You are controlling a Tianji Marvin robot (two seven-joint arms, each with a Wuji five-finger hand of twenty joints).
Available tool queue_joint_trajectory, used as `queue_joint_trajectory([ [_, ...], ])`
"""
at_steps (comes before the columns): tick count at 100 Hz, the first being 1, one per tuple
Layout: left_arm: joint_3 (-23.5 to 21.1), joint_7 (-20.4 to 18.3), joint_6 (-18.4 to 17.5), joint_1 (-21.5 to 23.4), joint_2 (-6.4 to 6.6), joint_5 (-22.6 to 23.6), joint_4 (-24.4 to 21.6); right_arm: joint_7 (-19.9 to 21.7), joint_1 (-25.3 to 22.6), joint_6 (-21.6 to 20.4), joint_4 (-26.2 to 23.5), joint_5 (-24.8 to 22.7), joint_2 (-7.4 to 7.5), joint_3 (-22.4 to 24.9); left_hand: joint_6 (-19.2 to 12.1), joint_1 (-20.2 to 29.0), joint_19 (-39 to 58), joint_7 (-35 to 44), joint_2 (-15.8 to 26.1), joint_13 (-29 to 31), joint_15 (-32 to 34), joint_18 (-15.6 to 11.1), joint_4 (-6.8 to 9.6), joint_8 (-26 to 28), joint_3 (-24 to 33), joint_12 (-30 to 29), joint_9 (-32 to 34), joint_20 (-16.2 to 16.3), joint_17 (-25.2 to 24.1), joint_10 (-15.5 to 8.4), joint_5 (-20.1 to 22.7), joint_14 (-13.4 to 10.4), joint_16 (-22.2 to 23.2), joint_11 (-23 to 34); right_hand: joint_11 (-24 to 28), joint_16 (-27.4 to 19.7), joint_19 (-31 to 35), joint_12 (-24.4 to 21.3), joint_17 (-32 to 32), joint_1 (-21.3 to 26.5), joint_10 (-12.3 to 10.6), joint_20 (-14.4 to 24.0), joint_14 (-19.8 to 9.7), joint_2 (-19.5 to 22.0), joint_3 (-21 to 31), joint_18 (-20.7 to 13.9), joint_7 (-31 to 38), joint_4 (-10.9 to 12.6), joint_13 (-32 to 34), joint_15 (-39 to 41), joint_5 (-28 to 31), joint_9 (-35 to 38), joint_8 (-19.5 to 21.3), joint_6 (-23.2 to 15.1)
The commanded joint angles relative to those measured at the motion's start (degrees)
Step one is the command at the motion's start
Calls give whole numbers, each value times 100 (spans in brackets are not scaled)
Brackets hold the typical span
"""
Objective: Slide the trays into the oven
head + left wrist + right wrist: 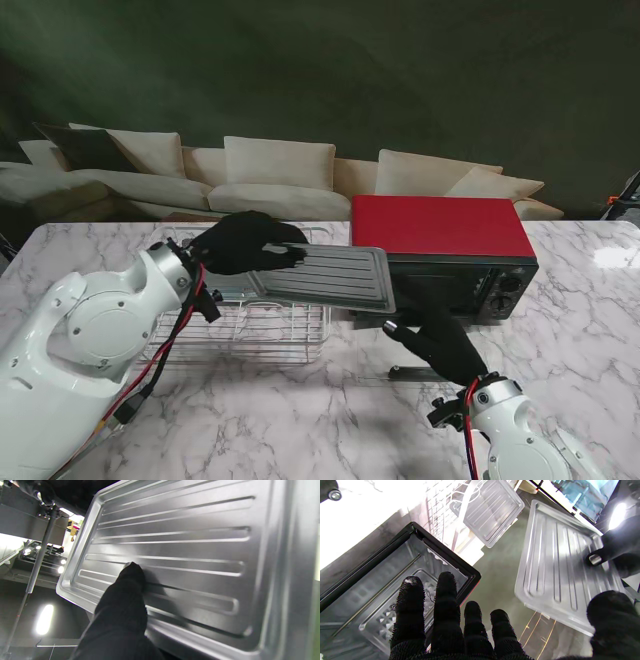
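Observation:
My left hand [245, 243], in a black glove, is shut on the left edge of a ribbed metal tray [335, 275]. The tray is held off the table, and its right end reaches the front of the red oven [440, 228]. My thumb [132, 575] presses on the tray's ribbed face [187, 542]. The oven door [370, 585] lies open, glass up. My right hand [445, 340] is open in front of the oven, its fingers [445, 600] spread over the door. The tray [557, 562] hangs beside that hand. A wire rack [250, 335] lies on the table under the tray.
The marble table [300, 420] stretches nearer to me. The door's handle bar [410, 372] juts out beside my right wrist. A smaller ribbed tray shape [492, 510] shows by the wire rack [435, 512]; it may be a reflection. A sofa [270, 175] stands beyond the table.

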Motion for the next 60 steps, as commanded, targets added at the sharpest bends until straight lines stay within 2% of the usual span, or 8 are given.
queue_joint_trajectory([
  [1,140,-59,37,-97,-96,-52,59,-64,78,-47,93,-17,-23,-63,-254,419,257,321,131,136,125,-138,21,190,365,5,188,-46,74,31,352,138,-20,-49,196,-9,16,69,-69,-12,-142,-53,-58,-249,41,-245,363,-140,-55,88,-181,-188,253,62],
  [14,467,-13,139,-272,-122,-139,185,-146,152,-69,153,24,-43,-109,-254,418,264,313,130,139,129,-133,21,197,360,5,189,-43,77,41,354,138,-15,-48,388,-203,-346,146,-470,93,-173,-245,-138,-315,58,-311,807,-124,-411,-183,-136,-204,410,-1],
  [25,688,6,241,-396,-140,-226,286,-168,185,-115,193,66,-49,-121,-256,421,266,307,128,139,132,-125,25,203,361,4,189,-43,72,49,355,147,-12,-47,479,-212,-338,183,-459,298,-155,-248,-161,-362,102,-355,904,-96,-333,-155,-63,-184,447,12],
  [48,1068,31,456,-636,-183,-464,457,-101,229,-272,263,113,-34,-124,-233,428,278,291,128,129,131,-109,31,207,367,-1,188,-37,63,56,359,155,-8,-49,986,-127,-158,382,-337,1360,-153,-187,-251,-223,-276,-501,1429,66,-207,122,129,7,700,-46],
  [55,1148,20,489,-695,-187,-492,501,-89,235,-305,270,138,-33,-123,-232,430,278,287,128,131,132,-112,33,209,369,-2,191,-37,59,62,360,156,-8,-47,1160,-88,-84,456,-236,1711,-128,-163,-251,-100,-237,-496,1563,101,-73,234,182,117,787,-57],
  [60,1193,24,518,-726,-193,-505,526,-68,245,-328,281,176,-30,-128,-229,428,277,281,128,128,131,-108,34,207,369,-7,183,-38,57,65,359,165,-8,-51,1308,-35,1,519,-114,1926,-120,-152,-244,7,-12,-525,1691,98,52,373,180,219,872,-66],
])
